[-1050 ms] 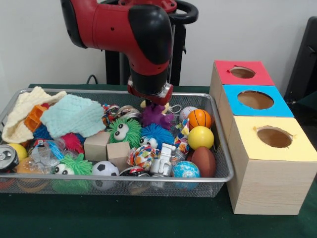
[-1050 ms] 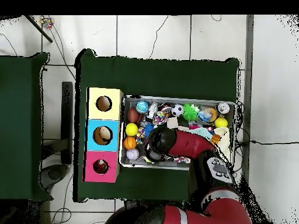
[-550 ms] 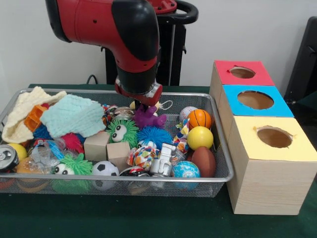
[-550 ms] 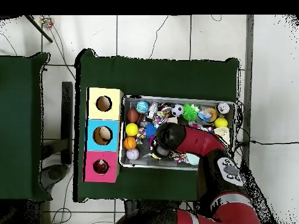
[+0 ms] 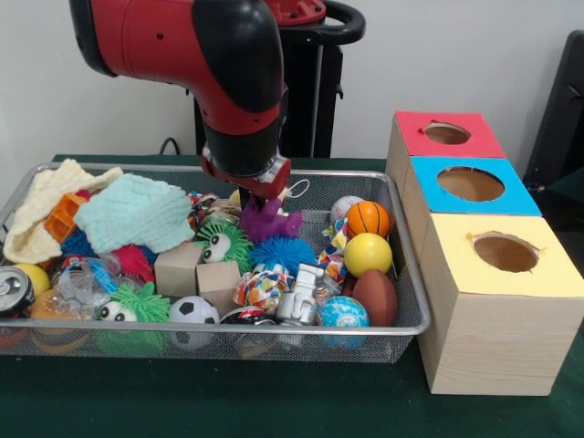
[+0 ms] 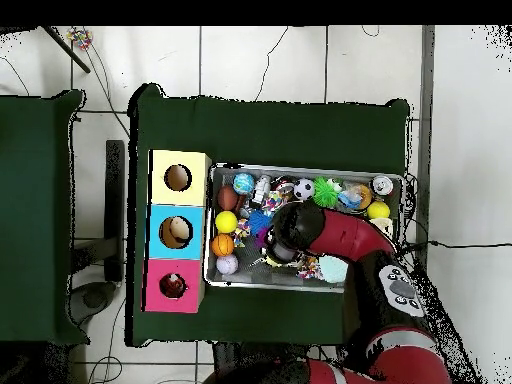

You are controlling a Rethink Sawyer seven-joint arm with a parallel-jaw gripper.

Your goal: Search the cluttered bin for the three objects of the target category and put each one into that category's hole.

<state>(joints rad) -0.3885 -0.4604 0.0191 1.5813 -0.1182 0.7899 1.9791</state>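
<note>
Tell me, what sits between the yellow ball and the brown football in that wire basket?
Nothing: in the front view the yellow ball sits directly behind the brown football, with no object between them. The orange basketball lies beyond the yellow one.

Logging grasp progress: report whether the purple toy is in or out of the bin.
In the bin: the purple toy sits among the clutter, below the rim, under the pincer.

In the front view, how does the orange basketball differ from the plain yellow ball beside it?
The orange basketball with black lines is smaller than the plain yellow ball, which bears no markings. The basketball lies farther back in the wire mesh bin, next to a pale ball; the yellow ball lies nearer the camera, above a brown football. Both are round and lie at the bin's end beside the boxes.
</note>
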